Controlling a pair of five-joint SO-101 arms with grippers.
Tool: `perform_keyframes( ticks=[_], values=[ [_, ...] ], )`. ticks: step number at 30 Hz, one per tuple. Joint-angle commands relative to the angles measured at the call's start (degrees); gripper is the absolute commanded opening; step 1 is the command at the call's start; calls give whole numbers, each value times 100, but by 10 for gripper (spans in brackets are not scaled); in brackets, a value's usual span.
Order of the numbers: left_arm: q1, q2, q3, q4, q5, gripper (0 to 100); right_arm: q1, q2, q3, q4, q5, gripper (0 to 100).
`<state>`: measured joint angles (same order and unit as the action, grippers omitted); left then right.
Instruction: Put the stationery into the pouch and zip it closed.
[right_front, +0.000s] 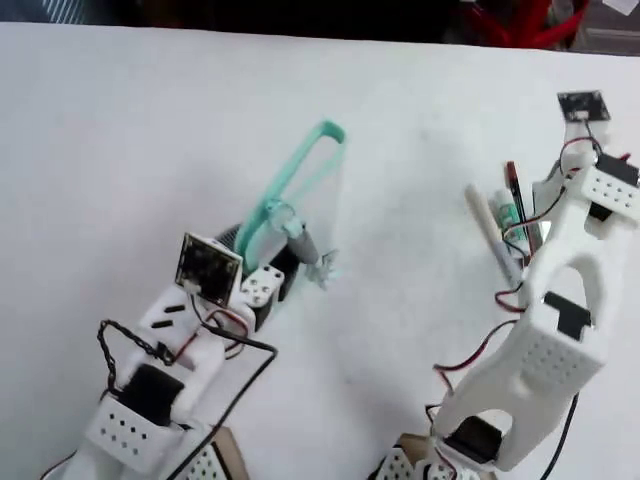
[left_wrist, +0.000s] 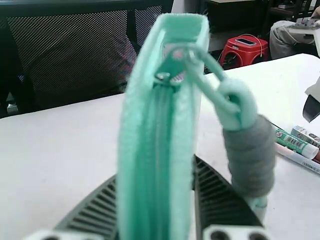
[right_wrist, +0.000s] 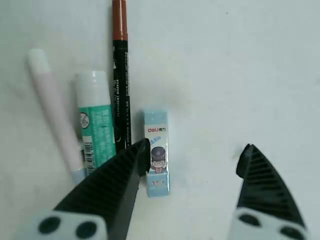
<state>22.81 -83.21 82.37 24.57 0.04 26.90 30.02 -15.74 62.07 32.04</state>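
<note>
Right wrist view: the right pincer (right_wrist: 195, 147) hangs spread with one jaw over the eraser (right_wrist: 156, 160) on the counter (right_wrist: 240, 60), so closing could nudge it against the pen (right_wrist: 120, 90), while the left pincer (left_wrist: 156, 170) pinches the pouch (left_wrist: 160, 100) on edge, well apart, and whether its zip (left_wrist: 156, 145) is open is hard to tell.

The eraser (right_wrist: 159, 162) and glue stick (right_wrist: 95, 120) carry small print.

White table (right_front: 150, 130) with loose stationery (right_wrist: 100, 117)
</note>
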Motion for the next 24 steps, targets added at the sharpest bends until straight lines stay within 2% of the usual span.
perform_keyframes(
  ticks=[1, 4, 15, 24],
  values=[
    [-57, -84, -158, -18, 70, 146, 110, 189, -220, -286, 176, 213],
    [-57, -84, -158, -18, 70, 146, 66, 374, -220, -277, 396, 207],
    [-57, -75, -158, -26, 70, 146, -119, 180, -176, -40, 387, 208],
    [-57, -75, -158, -26, 70, 146, -312, 699, -220, -110, 387, 204]
  ],
)
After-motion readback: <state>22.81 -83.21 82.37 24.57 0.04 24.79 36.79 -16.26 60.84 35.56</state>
